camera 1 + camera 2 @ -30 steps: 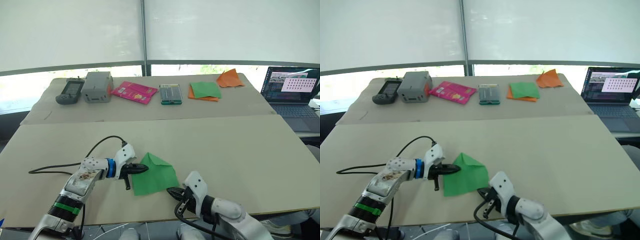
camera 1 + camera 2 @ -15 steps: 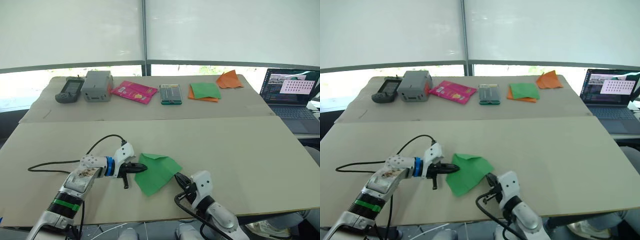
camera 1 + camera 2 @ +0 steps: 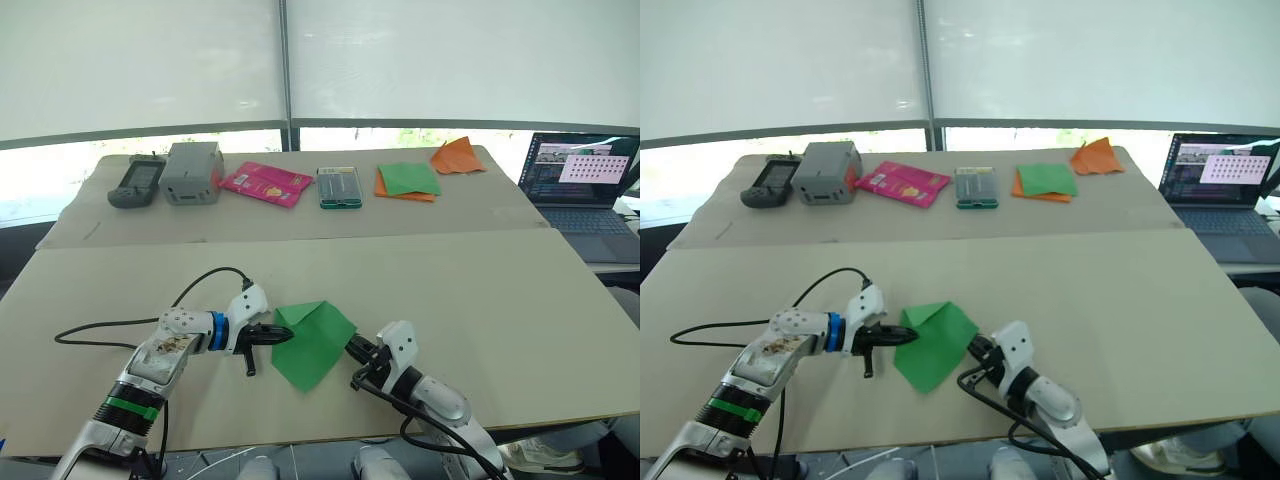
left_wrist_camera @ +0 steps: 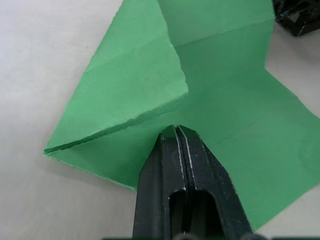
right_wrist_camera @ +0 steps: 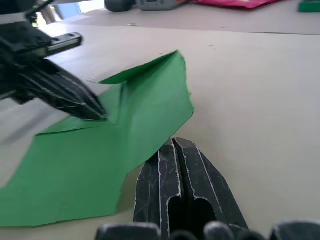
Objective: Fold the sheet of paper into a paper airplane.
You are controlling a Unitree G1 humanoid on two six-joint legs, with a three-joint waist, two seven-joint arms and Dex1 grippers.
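Observation:
The sheet of paper (image 3: 315, 345) is bright green and lies on the near table between my grippers. One corner flap is folded over (image 4: 135, 85), and its right side lifts off the surface (image 5: 165, 80). My left gripper (image 3: 288, 337) is shut, its tip (image 4: 176, 129) resting on top of the sheet just below the folded flap. My right gripper (image 3: 350, 343) is shut too, its tip (image 5: 172, 142) at the sheet's right edge with no paper seen between the fingers.
On the far table stand a handheld device (image 3: 135, 182), a grey box (image 3: 193, 172), a pink packet (image 3: 268, 183), a green-edged case (image 3: 340, 187), a green-and-orange paper stack (image 3: 408, 181) and an orange pointed shape (image 3: 458, 156). A laptop (image 3: 585, 190) sits at the right. A black cable (image 3: 130, 325) trails left.
My right gripper has moved forward from below the sheet's near right corner to its right edge. The sheet has turned and its right side has risen. My left gripper has held its place.

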